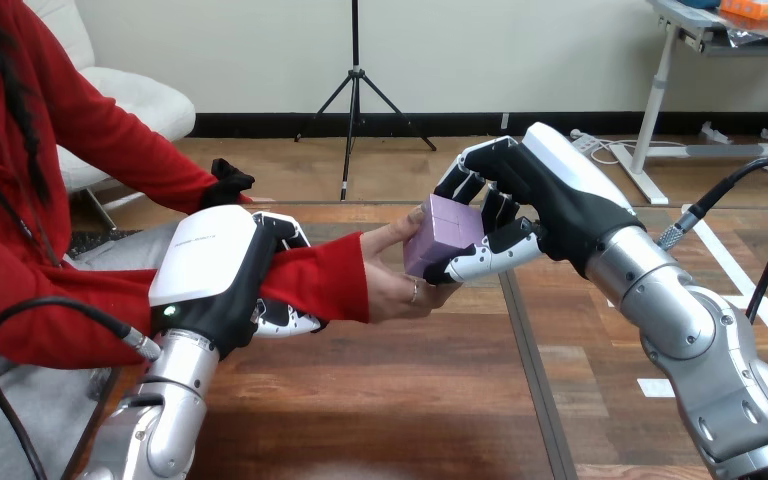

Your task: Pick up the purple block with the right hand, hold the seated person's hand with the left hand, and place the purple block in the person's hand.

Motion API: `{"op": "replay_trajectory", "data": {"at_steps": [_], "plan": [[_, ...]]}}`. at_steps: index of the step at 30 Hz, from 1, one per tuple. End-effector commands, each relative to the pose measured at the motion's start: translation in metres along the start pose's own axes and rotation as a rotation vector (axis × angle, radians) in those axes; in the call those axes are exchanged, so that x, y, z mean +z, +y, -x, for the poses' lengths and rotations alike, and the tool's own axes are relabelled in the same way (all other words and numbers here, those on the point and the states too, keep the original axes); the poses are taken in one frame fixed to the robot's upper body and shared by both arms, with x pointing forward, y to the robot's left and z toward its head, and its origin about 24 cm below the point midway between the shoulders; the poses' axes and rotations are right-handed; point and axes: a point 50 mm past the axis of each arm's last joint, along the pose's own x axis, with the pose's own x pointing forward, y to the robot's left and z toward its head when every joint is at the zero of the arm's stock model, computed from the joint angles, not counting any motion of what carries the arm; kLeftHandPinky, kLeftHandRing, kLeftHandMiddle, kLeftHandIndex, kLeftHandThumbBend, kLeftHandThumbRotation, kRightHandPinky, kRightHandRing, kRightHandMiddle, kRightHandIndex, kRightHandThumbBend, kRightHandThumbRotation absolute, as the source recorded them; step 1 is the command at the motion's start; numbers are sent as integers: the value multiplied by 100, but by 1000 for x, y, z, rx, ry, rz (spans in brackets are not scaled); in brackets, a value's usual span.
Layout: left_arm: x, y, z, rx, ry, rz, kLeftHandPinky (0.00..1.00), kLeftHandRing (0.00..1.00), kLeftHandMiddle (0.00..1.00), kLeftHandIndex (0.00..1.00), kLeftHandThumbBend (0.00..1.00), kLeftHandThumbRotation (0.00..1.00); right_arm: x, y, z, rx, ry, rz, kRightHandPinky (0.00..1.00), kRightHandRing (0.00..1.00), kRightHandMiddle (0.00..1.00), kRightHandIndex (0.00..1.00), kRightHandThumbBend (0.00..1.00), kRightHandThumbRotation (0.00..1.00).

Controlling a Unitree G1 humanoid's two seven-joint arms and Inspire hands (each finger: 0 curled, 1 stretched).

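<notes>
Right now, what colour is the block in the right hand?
Pale purple; the block shows best in the head view.

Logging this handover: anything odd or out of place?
Only the left hand: it clamps the person's forearm, not the person's hand. The purple block looks fine in the right hand.

Bright, even light throughout; soft, faint shadows fall on the table [430,400].

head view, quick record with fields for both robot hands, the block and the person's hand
left hand: fingers curled round the person's forearm
right hand: fingers and thumb pinch the purple block
purple block: above the table, against the person's hand
person's hand: open, touching the block from left and below
</notes>
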Motion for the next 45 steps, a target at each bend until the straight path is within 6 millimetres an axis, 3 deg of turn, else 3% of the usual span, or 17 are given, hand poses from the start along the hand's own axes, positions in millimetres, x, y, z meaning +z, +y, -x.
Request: {"op": "replay_trajectory", "data": {"at_steps": [1, 31, 45], "plan": [[51, 61, -43, 271, -206, 63, 30, 36, 41, 42, 69, 0, 32, -3, -5, -9, -128, -7, 30, 34, 40, 45, 71, 0], [47, 60, -43, 256, -184, 50, 30, 36, 41, 42, 70, 0, 33, 3, -2, 28, -147, -40, 30, 35, 40, 44, 72, 0], [45, 58, -40, 247, -185, 59, 32, 39, 43, 44, 71, 0, 31, 3, -1, 39, -114, -59, 36, 43, 47, 49, 71, 2]]}}
